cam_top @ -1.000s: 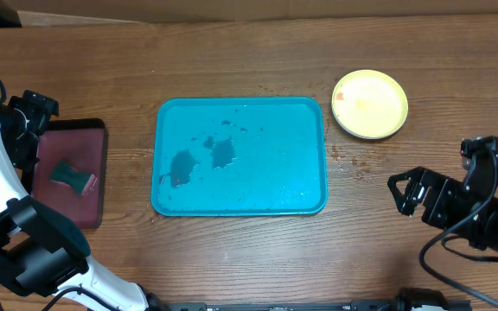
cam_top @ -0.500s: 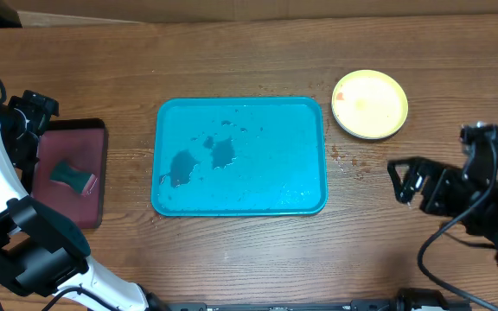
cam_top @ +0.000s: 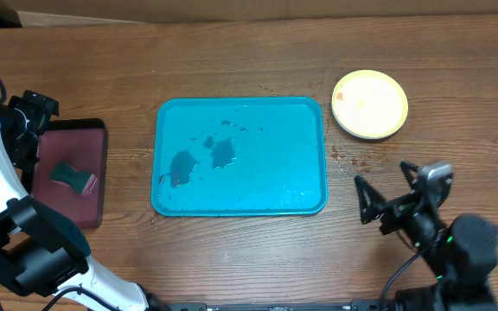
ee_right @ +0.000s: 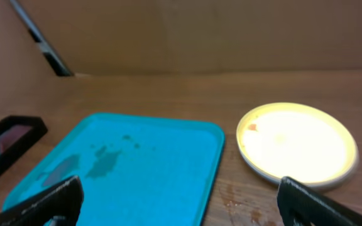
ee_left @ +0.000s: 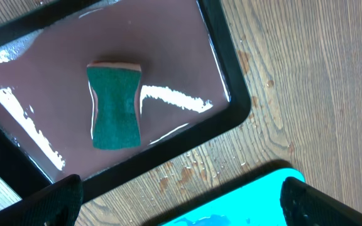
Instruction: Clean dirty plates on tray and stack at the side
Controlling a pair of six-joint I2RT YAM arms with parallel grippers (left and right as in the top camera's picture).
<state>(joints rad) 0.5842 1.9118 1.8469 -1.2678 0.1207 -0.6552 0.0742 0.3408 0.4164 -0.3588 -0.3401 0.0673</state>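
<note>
The turquoise tray (cam_top: 301, 138) lies mid-table with no plates on it, only dark wet patches. It also shows in the right wrist view (ee_right: 168, 169), and its corner shows in the left wrist view (ee_left: 256, 201). The plates (cam_top: 369, 104) sit on the wood to the right of the tray. The yellow-green one is on top with a small reddish smear at its left edge, and a pale rim shows under it (ee_right: 297, 144). The others are hidden. My right gripper (cam_top: 368, 200) (ee_right: 181, 210) is open and empty, in front of the plates and facing the tray. My left gripper (ee_left: 181, 204) is open and empty over the maroon tray.
A dark maroon, black-rimmed tray (cam_top: 93, 138) (ee_left: 168, 50) lies at the left with a green sponge (cam_top: 73, 177) (ee_left: 114, 107) on it. Small wet spots mark the wood (cam_top: 348, 160) between the turquoise tray and the plates.
My right arm has swung left, so its open gripper now sits closer to the turquoise tray's right side. The left arm, trays and plates have not moved.
</note>
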